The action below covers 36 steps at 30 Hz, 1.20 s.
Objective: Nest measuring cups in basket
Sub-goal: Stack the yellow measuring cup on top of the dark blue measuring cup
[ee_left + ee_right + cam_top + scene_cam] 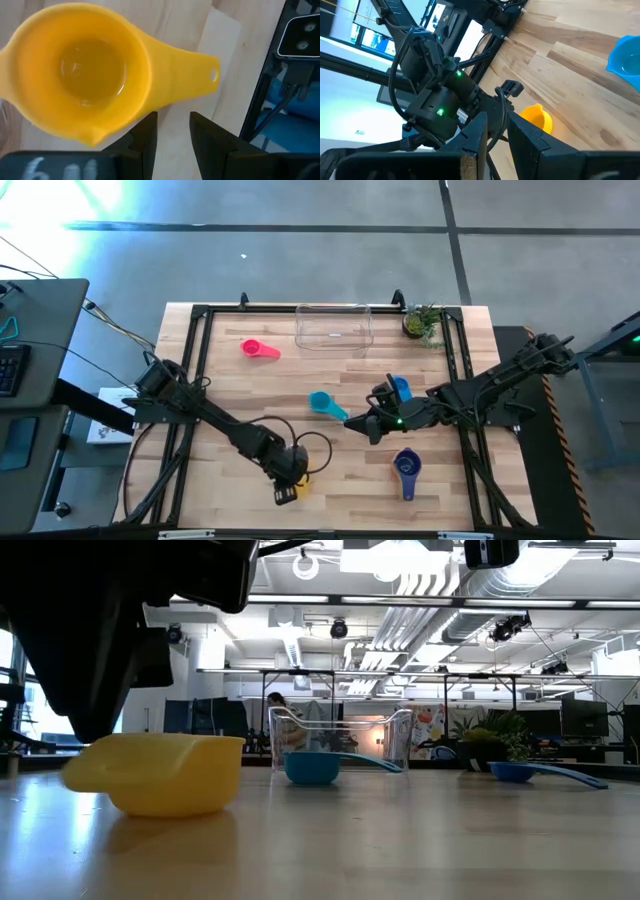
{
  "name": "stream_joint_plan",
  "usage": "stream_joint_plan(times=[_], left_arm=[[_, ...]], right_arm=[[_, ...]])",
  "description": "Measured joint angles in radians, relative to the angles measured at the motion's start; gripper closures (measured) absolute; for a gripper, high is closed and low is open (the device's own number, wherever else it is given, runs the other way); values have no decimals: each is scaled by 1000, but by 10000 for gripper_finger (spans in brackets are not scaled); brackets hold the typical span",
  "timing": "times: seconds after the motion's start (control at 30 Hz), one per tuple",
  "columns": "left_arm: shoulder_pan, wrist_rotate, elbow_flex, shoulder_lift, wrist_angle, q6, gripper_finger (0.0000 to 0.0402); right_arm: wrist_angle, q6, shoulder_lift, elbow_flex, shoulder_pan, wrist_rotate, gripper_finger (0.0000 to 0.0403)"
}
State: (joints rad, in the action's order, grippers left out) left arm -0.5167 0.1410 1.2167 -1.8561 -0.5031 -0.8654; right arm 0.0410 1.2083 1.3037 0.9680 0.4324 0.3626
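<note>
At the near edge of the desk [330, 480], the left gripper [287, 492] hung over the yellow measuring cup [95, 70], its fingers spread just beside the handle and gripping nothing. The right gripper [368, 426] waited mid-desk by the teal cup [322, 403], fingers narrowly parted and empty. The blue cup [400, 388], purple cup [406, 466] and pink cup [258, 349] lay scattered. The clear basket [333, 327] sat at the far edge, empty.
</note>
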Motion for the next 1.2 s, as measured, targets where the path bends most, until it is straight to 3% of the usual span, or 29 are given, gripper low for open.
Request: stream_joint_plan(times=[0.33,0.5,0.67,0.9,1.07,1.2], left_arm=[[16,-19,1,137,-34,14,296],[42,-97,1,257,-104,52,296],[67,-160,1,385,-177,83,296],[98,-214,1,537,-253,111,296],[107,-252,1,625,-366,111,296],[106,-304,0,684,-461,108,296]], right_arm=[[-108,-69,0,0,21,37,336],[-261,-162,0,0,16,49,336],[-237,-240,3,66,10,41,336],[14,-328,25,277,4,64,336],[290,-241,95,432,-8,93,336],[476,-124,191,542,-22,48,336]])
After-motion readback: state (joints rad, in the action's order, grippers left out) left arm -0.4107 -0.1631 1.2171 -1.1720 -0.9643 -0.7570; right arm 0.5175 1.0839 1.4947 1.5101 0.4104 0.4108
